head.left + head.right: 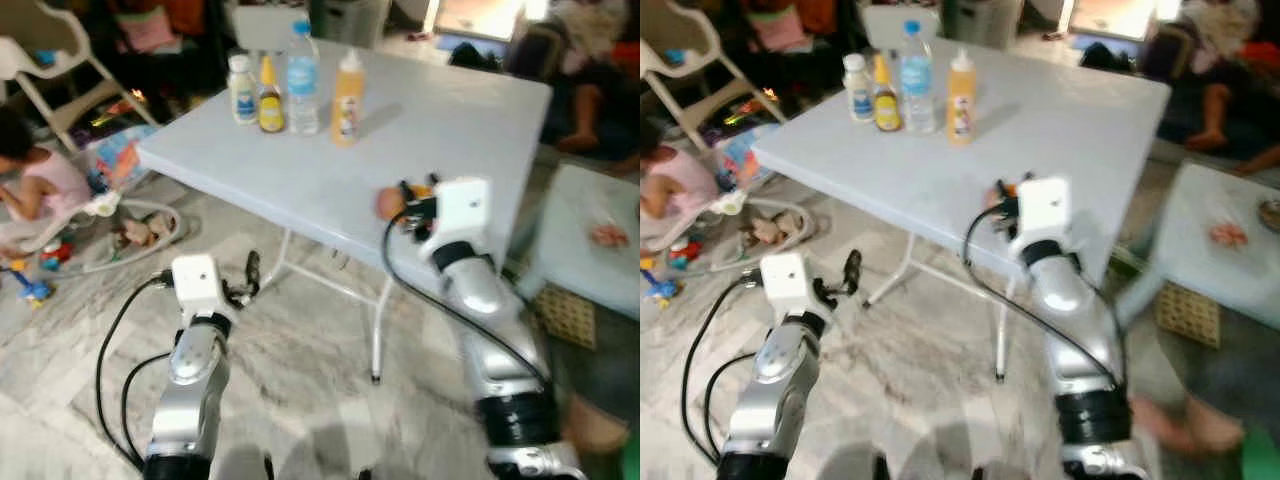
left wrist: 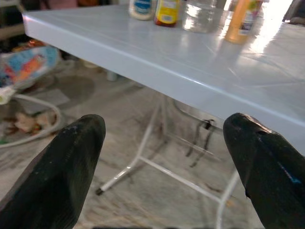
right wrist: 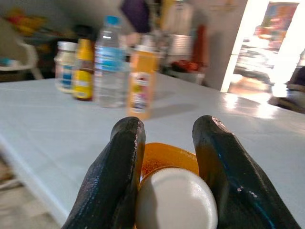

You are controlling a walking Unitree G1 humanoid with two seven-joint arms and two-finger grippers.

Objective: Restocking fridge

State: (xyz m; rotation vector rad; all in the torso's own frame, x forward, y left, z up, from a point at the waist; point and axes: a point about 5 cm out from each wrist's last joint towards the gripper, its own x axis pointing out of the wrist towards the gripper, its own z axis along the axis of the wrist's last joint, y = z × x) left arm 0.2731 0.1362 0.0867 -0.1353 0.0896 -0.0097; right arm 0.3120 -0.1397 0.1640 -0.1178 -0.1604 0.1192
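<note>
At the table (image 1: pixel 330 190) near edge, right gripper (image 3: pixel 164 176) clenched on an orange jar (image 3: pixel 167 160); left gripper (image 2: pixel 164 157) spread below.

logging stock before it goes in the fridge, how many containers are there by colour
white jar: 1
yellow-labelled dark bottle: 1
clear water bottle: 1
orange bottle: 1
orange white-capped container, in right gripper: 1
total: 5

On the table (image 1: pixel 470 120) we see four bottles (image 1: pixel 290 85) in a row at its far left corner; our right gripper (image 1: pixel 405 205) sits at the near edge.
</note>
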